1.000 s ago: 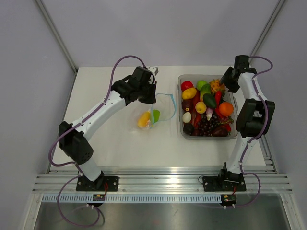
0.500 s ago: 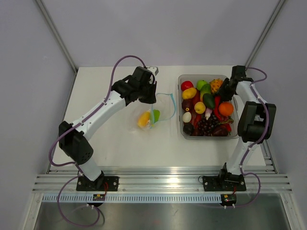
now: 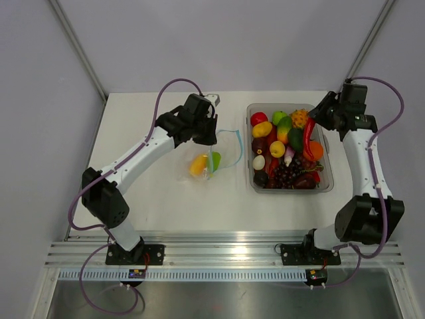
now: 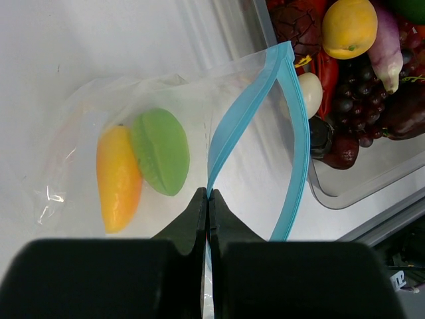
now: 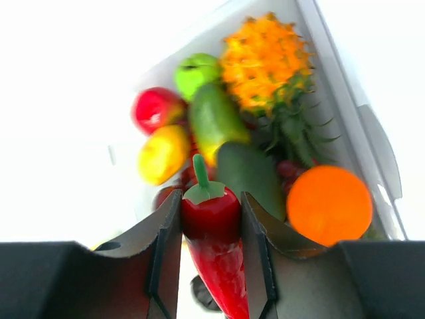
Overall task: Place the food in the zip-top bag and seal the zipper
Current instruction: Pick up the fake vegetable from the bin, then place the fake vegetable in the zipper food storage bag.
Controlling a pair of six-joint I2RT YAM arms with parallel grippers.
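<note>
Pinching the zipper [image 4: 302, 143] at its near lip, the left gripper [image 4: 208, 193] had both fingers pressed together on the blue strip, with no gap between them. The zip-top bag [image 3: 222, 149] lay on the table [image 3: 159, 199] near its middle, its mouth standing open toward 3 o'clock, where the clear tub [image 3: 289, 191] was just beside it. Inside the bag, at its 9 o'clock end, a yellow fruit [image 4: 119, 176] and a green fruit [image 4: 159, 149] lay touching each other. The right gripper [image 5: 211, 209] was clamped on a red chili pepper [image 5: 222, 266], one finger on each side of it and the green stem pointing away from the wrist. In the top view the pepper hung over the tub's 1 o'clock corner, above the other food there.
</note>
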